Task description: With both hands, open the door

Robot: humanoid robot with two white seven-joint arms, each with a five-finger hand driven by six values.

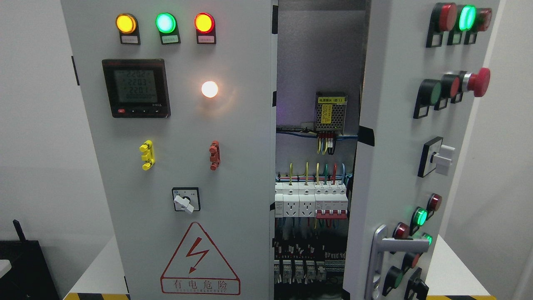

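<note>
So neither hand is in shot right now, which means you can't tell from here whether the fingers are spread or curled, or which arm is closer. The right door (399,137) is already swung partway out toward you, hinged along its right side, with its free edge near the middle of the cabinet. Its silver lever handle (389,254) sits low on that door, bar pointing sideways to the right, mounting plate running up and down. The left door (183,166) looks shut flat.

Through the gap you can see the breakers (310,200) and the power supply (331,111). My guess is you'd want to watch the red mushroom button (479,82) and the white selector knob (443,160) sticking out of the open door. The cabinet stands on the white desk (452,271).
</note>
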